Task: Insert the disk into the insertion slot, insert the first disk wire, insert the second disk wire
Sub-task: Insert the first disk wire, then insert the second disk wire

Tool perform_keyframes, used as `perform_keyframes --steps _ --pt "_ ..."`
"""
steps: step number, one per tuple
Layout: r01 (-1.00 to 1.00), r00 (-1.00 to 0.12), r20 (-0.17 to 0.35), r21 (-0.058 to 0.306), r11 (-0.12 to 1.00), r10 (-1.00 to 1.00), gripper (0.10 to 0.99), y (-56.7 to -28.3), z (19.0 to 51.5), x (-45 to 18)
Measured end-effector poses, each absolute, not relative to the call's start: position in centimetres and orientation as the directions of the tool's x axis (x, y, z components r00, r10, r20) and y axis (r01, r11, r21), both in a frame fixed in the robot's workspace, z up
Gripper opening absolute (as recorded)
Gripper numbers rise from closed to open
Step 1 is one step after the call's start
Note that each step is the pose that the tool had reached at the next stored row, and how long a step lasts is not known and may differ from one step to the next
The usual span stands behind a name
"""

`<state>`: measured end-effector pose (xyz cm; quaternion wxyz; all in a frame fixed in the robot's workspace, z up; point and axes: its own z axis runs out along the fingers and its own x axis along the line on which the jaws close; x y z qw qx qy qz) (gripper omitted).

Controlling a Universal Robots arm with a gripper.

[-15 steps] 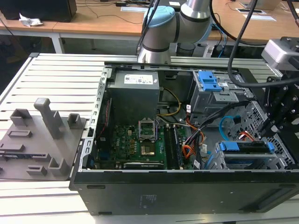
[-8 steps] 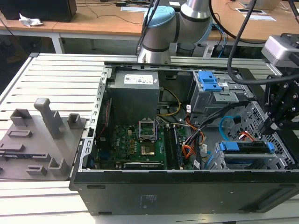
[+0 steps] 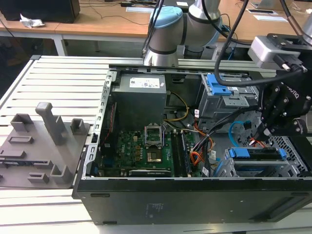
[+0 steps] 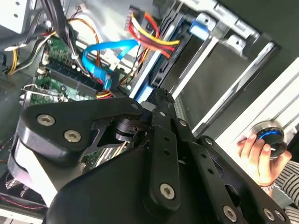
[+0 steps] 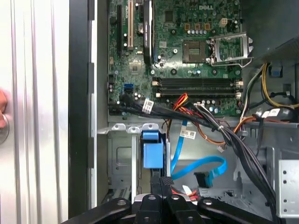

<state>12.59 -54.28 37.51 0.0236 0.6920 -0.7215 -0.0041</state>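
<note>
Disk in its slot; wiring in hand.

In the exterior view the blue-railed disk sits in the perforated slot, at the corner of the case on the exterior view's right, so the first step looks done. The gripper hangs just above it. In the first wrist view the jaws are drawn together, their tips just beside the red wires; whether they pinch a plug I cannot tell. The blue cable lies free, its plug unseated. I judge the first wire to be the step in hand. Seating it calls for squaring a plug to the disk's port and a straight, gentle push.
</note>
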Motion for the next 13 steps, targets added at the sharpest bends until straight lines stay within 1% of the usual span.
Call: perform_keyframes --steps 13 --pt "-0.998 -0.041 0.028 0.039 0.042 -0.999 0.106 -54.28 37.51 11.89"
